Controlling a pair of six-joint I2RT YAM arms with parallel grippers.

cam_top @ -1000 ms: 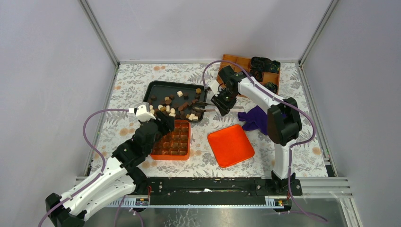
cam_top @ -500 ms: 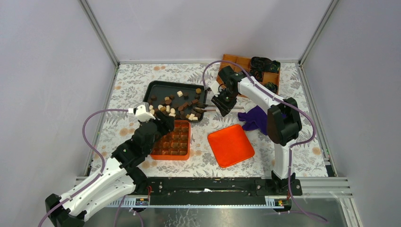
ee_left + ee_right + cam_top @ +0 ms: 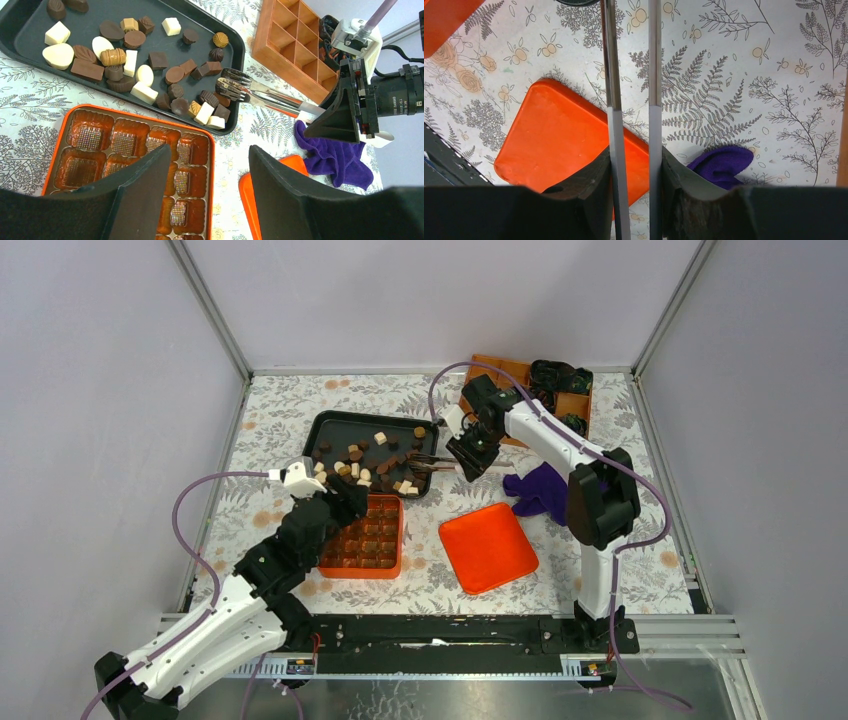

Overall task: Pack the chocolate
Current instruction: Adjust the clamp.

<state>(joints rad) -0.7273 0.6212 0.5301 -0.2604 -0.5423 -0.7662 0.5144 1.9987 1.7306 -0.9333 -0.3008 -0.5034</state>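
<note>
One pair of tongs (image 3: 237,85), handles clamped in the right gripper (image 3: 630,170). The tips lie close together over the right end of the tray (image 3: 95,15), and we see nothing pinched between them.

One tray, black, toward the far edge of the desk, left of middle. It holds all the chocolates (image 3: 131,62) we can find: roughly thirty by our count, dark, light brown and cream-white, some touching, a few loose at its left end.

One box (image 3: 107,145), orange, just on the near side of the tray. It is four pockets across. Every pocket we can see is bare; the nearer rows are hidden behind the left gripper (image 3: 209,170), which hangs over it with jaws wide apart and nothing in them.

We judge the packing barely begun: no piece visibly placed, the whole pile left to move.

One orange lid (image 3: 488,547), off, mid-desk toward the near edge. One purple cloth (image 3: 332,155) beside it. One divided wooden crate (image 3: 285,45) at the far right corner, with black bundles (image 3: 555,375) in it.
</note>
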